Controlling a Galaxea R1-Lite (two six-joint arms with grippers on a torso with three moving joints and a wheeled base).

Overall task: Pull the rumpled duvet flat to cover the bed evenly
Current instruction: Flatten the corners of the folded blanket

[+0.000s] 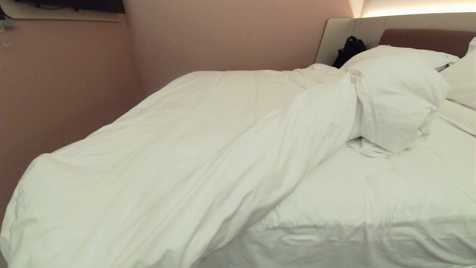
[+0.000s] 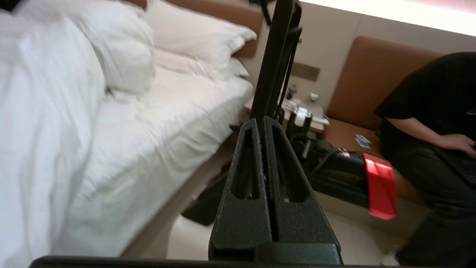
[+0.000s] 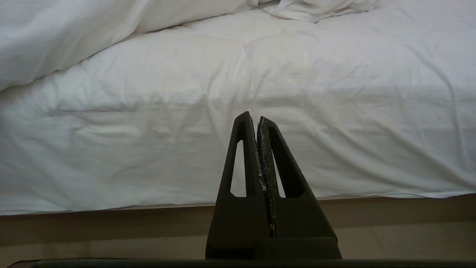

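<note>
Both pincers sit low beside the bed, tips pressed together, empty: right pincer faces the bare near mattress side, left pincer points twd the headboard end. Duvet lies bunched on the left/far half, its ridge running near-left to far-right; left pincer probably nearer.

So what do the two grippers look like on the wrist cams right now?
Both match: the left gripper and right gripper each have two black, rough-textured fingers tapering to a point, each finger with a long cut-out slot. The right one's inner finger edges show whitish scuffs. No cables or markings show on either.
</note>
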